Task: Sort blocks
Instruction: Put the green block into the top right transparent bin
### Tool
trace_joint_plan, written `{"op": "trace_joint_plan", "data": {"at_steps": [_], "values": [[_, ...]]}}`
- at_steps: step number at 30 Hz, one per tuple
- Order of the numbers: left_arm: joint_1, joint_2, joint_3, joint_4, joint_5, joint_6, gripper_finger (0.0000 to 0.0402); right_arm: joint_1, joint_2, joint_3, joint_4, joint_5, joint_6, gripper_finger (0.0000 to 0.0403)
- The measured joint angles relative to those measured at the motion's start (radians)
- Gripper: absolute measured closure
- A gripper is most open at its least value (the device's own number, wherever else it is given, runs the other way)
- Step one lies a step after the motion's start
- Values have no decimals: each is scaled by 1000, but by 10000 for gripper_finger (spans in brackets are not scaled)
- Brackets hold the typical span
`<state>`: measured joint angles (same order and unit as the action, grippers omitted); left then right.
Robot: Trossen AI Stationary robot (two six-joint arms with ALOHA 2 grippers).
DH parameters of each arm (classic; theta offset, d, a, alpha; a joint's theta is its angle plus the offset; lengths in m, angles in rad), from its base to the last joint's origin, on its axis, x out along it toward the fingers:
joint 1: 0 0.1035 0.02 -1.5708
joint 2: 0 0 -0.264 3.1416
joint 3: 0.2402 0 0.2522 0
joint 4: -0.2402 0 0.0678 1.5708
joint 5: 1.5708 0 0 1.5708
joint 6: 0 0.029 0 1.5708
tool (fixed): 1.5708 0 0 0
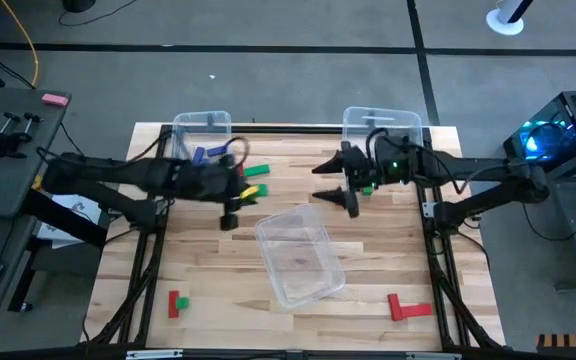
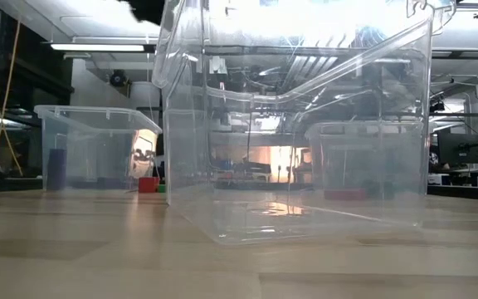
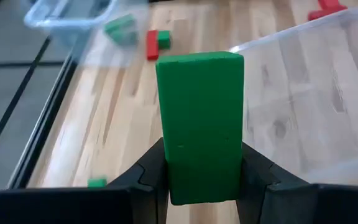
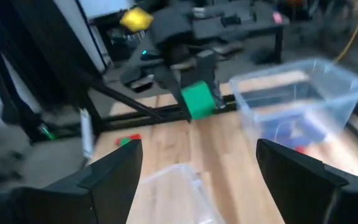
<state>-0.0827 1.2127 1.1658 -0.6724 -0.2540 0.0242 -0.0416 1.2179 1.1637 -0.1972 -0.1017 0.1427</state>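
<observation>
Above table centre | left end effector (image 3: 204, 180) clamps long green block (image 3: 201, 118) | right end effector (image 4: 197, 168) apart

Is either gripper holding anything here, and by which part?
The left gripper clamps a green block by its lower end, on its two sides. The right gripper is open and empty.

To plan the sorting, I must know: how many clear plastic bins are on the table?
3. One bin at the table's back left, one at the back right, one in the middle, beside the left gripper holding a green block. None appears hidden.
</observation>
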Motion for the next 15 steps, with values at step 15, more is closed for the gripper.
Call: {"op": "trace_joint_plan", "data": {"at_steps": [15], "values": [[85, 412, 297, 92, 114, 188, 303, 74, 84, 0, -77, 154, -126, 91]]}}
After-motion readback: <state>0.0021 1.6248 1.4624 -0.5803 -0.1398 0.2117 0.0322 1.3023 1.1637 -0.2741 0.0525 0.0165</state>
